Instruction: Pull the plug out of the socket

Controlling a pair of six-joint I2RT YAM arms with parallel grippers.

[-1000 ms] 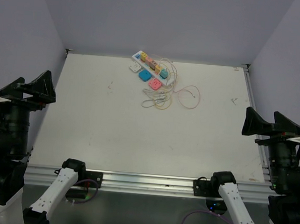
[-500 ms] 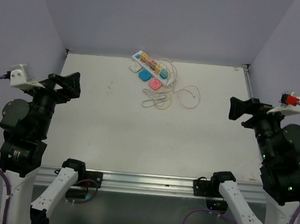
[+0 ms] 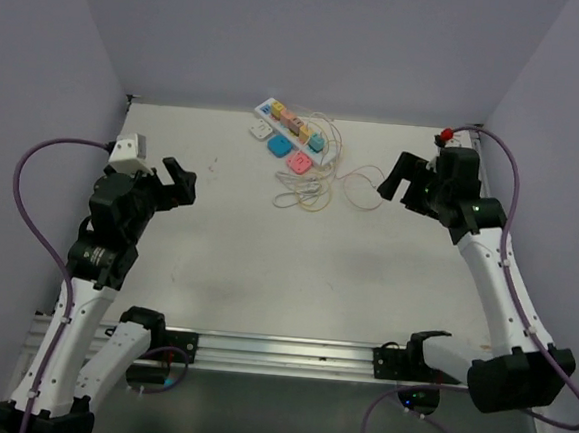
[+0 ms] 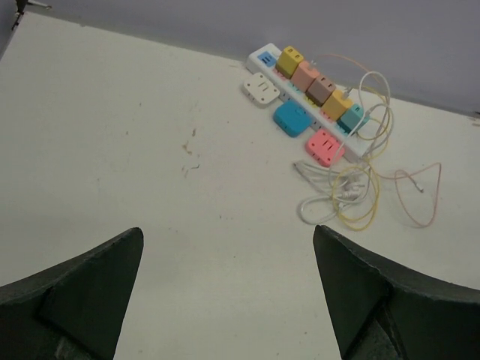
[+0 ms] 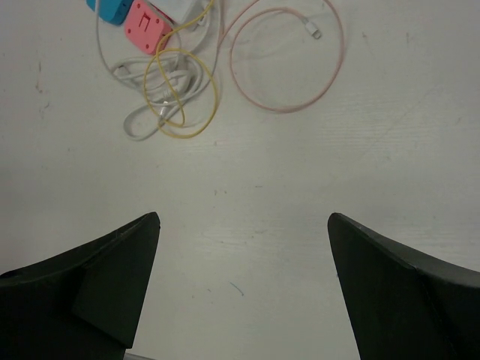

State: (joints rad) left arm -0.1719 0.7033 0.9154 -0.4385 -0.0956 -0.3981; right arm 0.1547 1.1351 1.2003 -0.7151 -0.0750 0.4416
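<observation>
left gripper point(image 3: 177, 181) wide, empty | right gripper point(image 3: 398, 181) wide, empty | socket point(image 4: 262, 57) well ahead, between both grippers | five plugs point(image 4: 321, 88) seated in it | three loose plugs point(image 4: 292, 118) just beside it

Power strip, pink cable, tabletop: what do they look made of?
Power strip: likely moulded plastic, going by its smooth white casing with rounded edges.
Pink cable: probably a soft rubbery or PVC sheath, since it lies in a loose loop.
Tabletop: unclear; matte white board or laminate, with scuffs and small marks.
</observation>
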